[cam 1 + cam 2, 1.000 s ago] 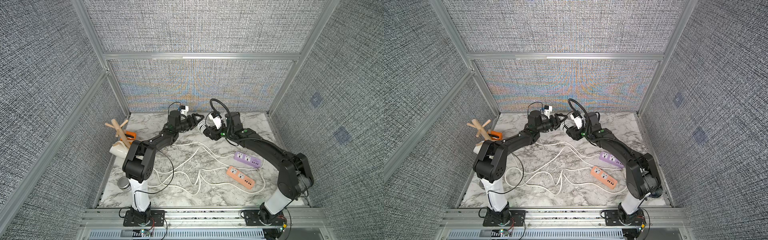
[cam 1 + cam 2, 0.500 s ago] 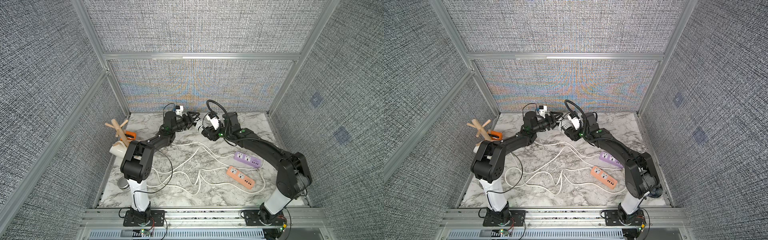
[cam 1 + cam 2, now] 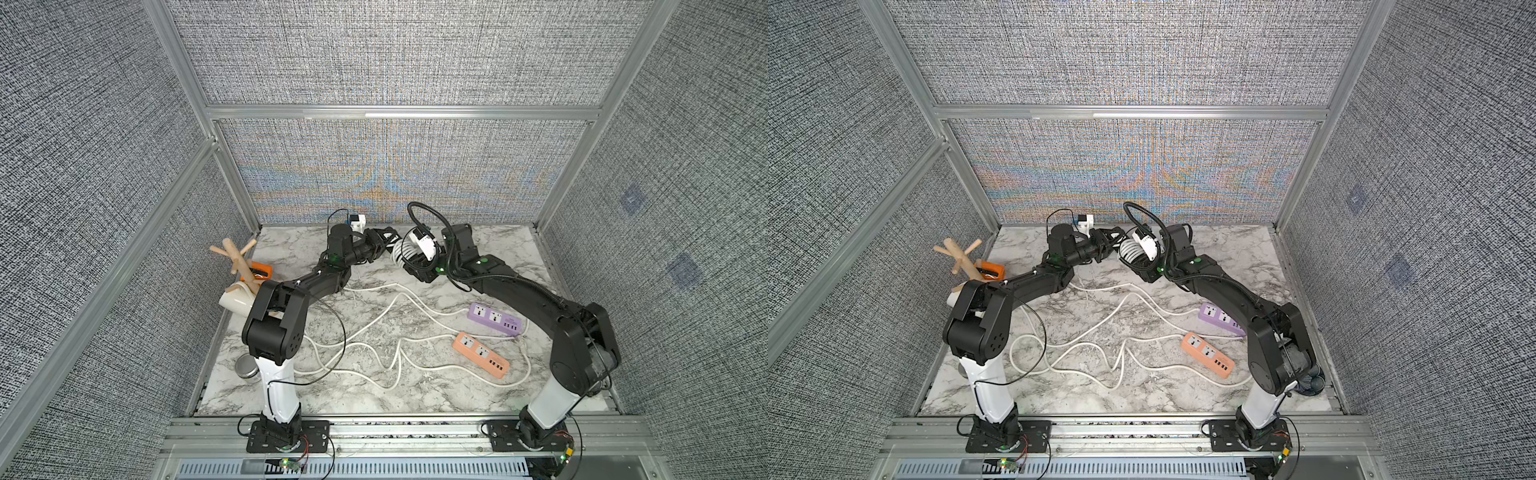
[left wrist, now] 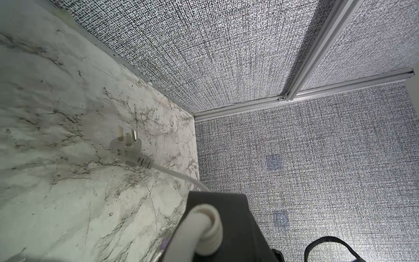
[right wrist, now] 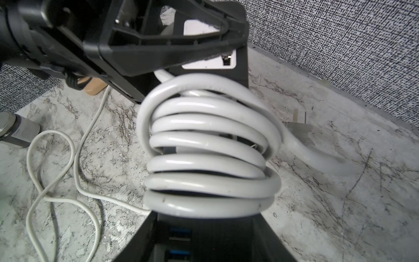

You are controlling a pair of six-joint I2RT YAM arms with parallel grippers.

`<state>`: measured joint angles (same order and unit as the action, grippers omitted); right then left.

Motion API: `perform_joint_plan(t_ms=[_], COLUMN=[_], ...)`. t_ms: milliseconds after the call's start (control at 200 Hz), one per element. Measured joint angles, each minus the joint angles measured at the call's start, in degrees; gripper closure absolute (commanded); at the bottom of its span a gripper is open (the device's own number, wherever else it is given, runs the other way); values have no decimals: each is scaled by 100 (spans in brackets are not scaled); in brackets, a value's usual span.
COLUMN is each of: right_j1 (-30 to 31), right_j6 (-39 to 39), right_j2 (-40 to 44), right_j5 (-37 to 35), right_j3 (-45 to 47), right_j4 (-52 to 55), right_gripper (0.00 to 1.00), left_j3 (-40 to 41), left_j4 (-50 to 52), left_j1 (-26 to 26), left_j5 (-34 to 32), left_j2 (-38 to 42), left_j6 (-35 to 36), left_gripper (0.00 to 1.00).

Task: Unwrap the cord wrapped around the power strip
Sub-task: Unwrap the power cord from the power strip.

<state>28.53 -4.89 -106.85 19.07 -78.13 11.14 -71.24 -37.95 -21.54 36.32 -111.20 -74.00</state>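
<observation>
close by the back wall (image 3: 386, 174), right fingers (image 3: 417, 272) hold the power strip (image 5: 199, 236).

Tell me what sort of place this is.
Probably a robot test booth, not a home: grey fabric wall panels in aluminium framing box in a marble-look tabletop, and the left arm and right arm are bolted to a metal rail at its front.

Both arms extended far forward, left claw (image 3: 387, 243) meeting right claw (image 3: 406, 257), right clamped.
</observation>
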Motion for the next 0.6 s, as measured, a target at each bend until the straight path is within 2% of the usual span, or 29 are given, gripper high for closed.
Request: perform_joint_plan(t_ms=[80,165,225,400,601], right_j1=[-52,-166,-269,-728,-1331], right_j6=[-2,-66,-125,-22,-111], right_j2=[-11,-7,31,516,935], right_j5=[157,310,448,1095,1572], right_j3=[-111,-214,-223,-155,752], right_j4=[162,352,442,398,-188], right_gripper=[91,58,42,39,40], left_j3=[-37,-127,-223,-592,-1036], left_j4=[46,125,243,697,1563], left_j1=[2,-9,-7,83,236], left_j5=[15,31,133,345,708], left_j2=[-2,-31,-76,-302,-420], left_j6=[0,-9,-15,494,960], left_gripper=[100,100,100,100,100])
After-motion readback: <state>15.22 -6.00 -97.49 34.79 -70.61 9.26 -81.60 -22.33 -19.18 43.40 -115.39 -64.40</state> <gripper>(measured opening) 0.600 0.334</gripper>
